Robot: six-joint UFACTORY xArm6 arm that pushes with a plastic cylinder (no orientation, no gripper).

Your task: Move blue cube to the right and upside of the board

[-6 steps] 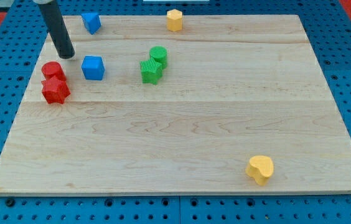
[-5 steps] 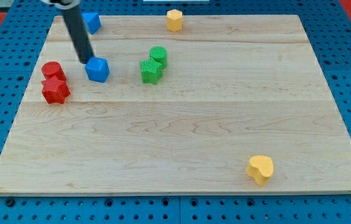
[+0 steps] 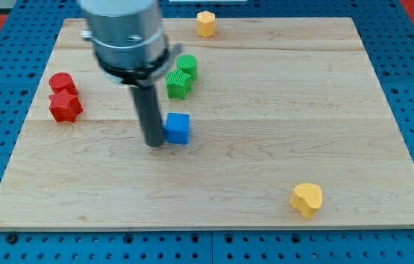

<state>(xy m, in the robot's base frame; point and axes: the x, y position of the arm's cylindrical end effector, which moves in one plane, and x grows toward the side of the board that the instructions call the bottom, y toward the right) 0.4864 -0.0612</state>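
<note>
The blue cube (image 3: 178, 127) lies left of the board's middle. My tip (image 3: 154, 144) rests on the board right at the cube's left side, touching or nearly touching it. The rod rises from there to the arm's grey end (image 3: 124, 33), which covers the board's top left. A second blue block seen earlier near the top left edge is hidden behind the arm.
A green cylinder (image 3: 186, 66) and a green star-like block (image 3: 178, 83) sit above the cube. A red cylinder (image 3: 61, 82) and a red star-like block (image 3: 65, 107) are at the left. A yellow block (image 3: 205, 23) is at the top edge, a yellow heart (image 3: 307, 199) at the bottom right.
My tip swept right and down from the upper left, met the blue cube and pushed it down and to the right, to below the green blocks. The other blocks have not moved.
</note>
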